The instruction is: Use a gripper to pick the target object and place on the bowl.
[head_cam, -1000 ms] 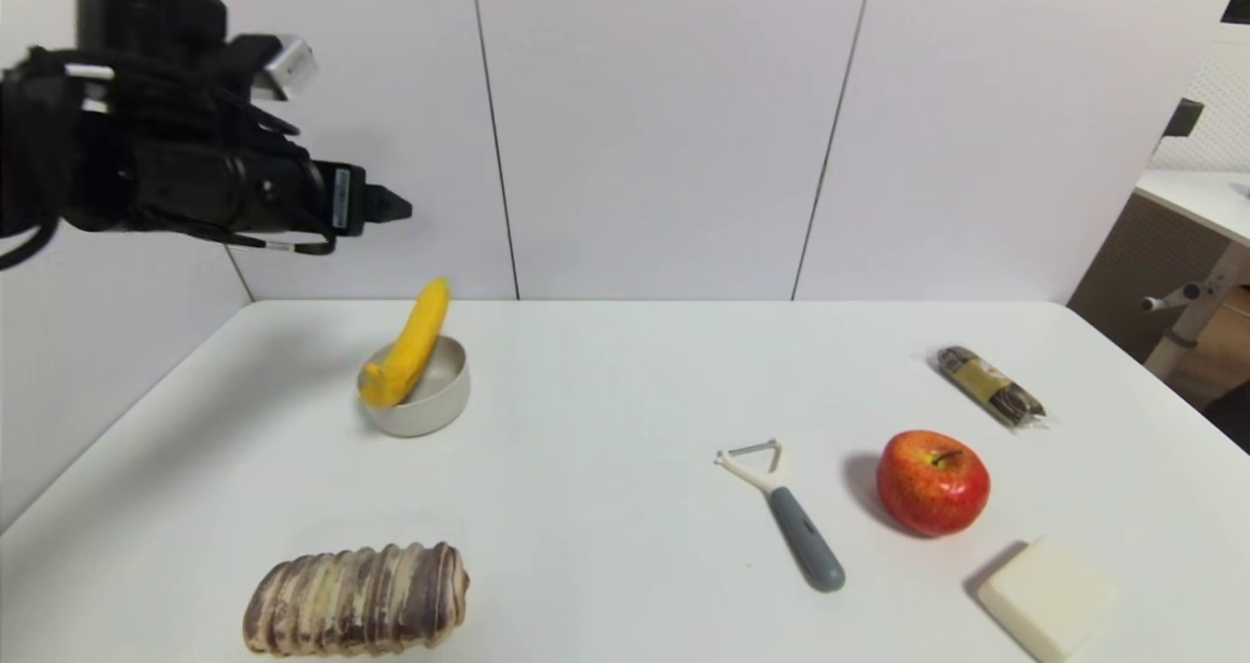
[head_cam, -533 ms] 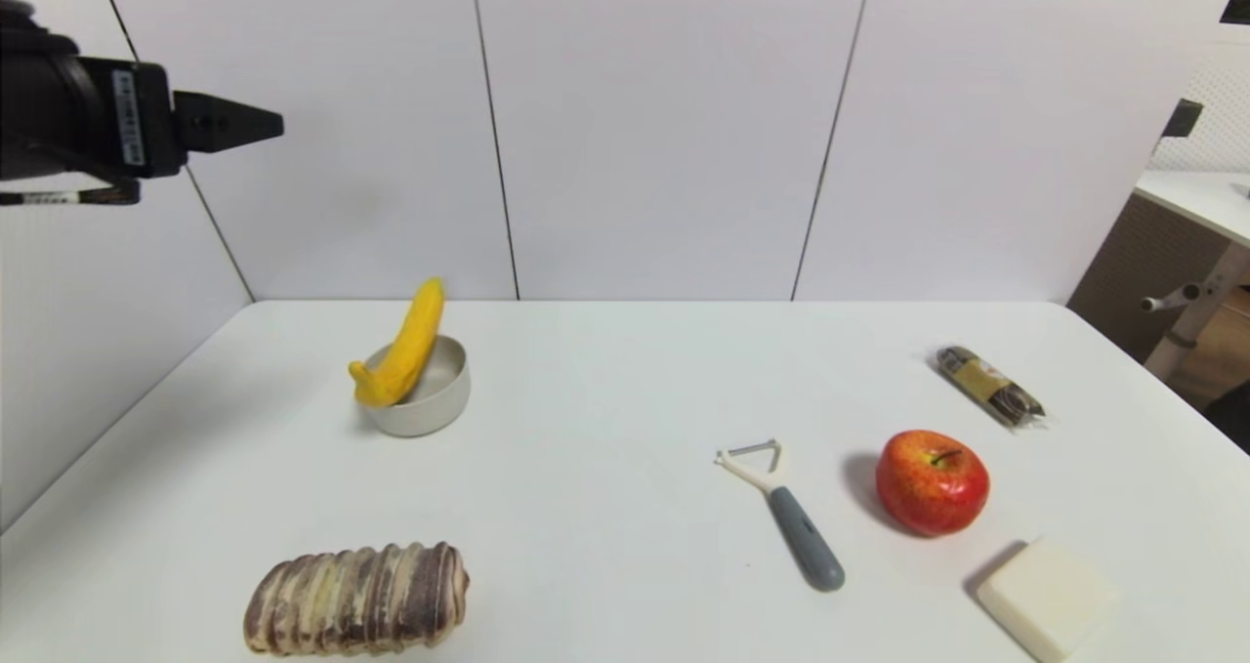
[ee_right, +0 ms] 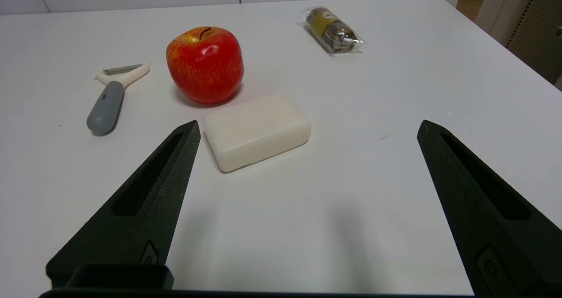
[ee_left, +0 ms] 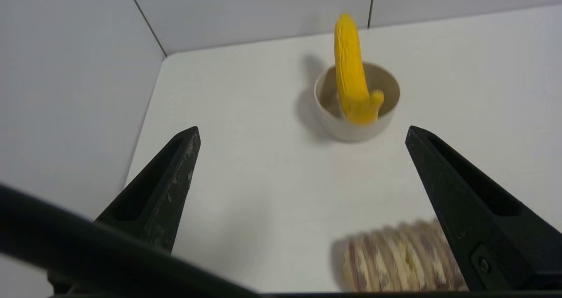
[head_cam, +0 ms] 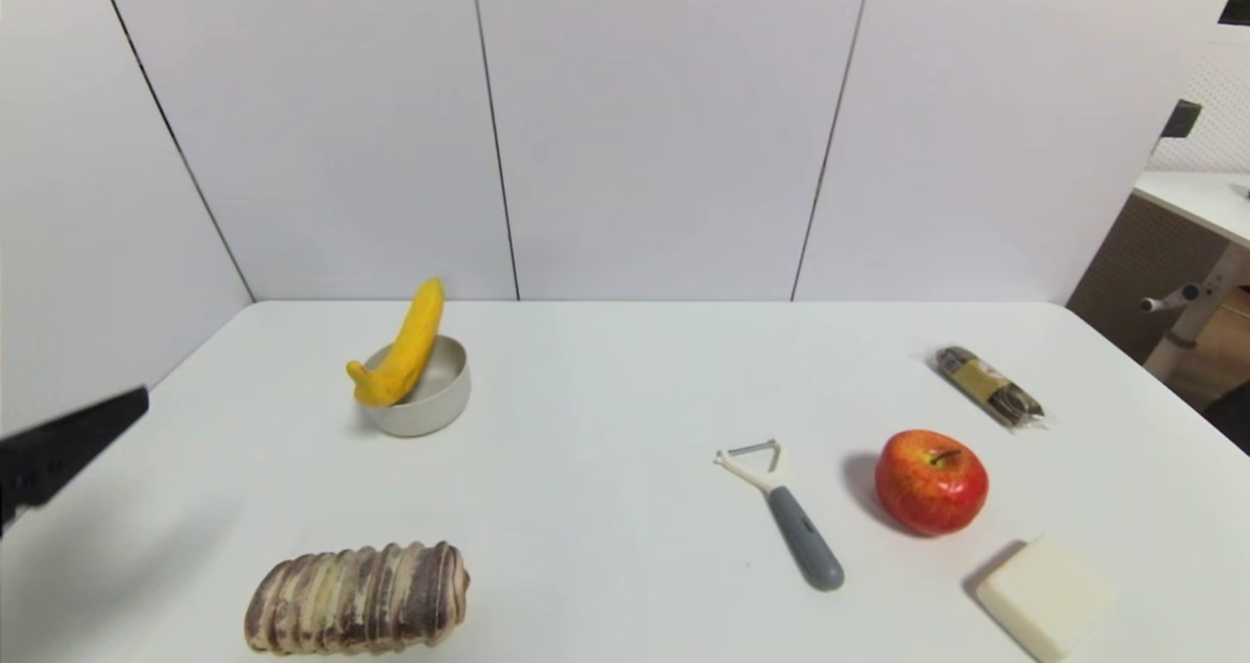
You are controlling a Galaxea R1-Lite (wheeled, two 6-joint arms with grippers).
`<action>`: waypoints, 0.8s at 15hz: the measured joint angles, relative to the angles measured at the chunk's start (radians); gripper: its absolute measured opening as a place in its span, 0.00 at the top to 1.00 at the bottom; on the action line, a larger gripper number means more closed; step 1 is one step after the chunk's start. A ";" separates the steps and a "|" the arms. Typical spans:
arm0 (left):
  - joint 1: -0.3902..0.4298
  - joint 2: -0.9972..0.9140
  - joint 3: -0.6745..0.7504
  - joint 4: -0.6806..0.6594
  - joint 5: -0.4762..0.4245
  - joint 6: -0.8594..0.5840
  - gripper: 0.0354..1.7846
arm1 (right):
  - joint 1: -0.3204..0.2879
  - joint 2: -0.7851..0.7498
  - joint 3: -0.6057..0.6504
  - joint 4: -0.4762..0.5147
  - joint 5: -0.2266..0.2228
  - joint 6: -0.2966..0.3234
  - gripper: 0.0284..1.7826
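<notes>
While left gripper [ee_left: 300,133] gapes — banana [ee_left: 350,76] well apart, leaning in bowl [ee_left: 347,131]

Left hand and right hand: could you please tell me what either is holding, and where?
Nothing: left hand and right hand are open and empty.

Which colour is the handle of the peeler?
Grey; the peeler handle shows best in the right wrist view.
</notes>
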 joint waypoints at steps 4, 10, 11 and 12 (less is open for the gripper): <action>0.008 -0.312 0.350 -0.033 -0.001 -0.003 0.06 | 0.000 0.000 0.000 0.000 0.000 0.000 0.04; 0.015 -0.520 0.657 -0.208 -0.008 -0.009 0.06 | 0.000 0.000 0.000 0.000 0.000 0.000 0.04; 0.016 -0.527 0.665 -0.200 -0.007 -0.021 0.06 | 0.000 0.000 0.000 0.000 0.000 0.000 0.04; 0.021 -0.526 0.670 -0.190 -0.008 -0.024 0.06 | 0.000 0.000 0.000 0.000 0.000 0.000 0.04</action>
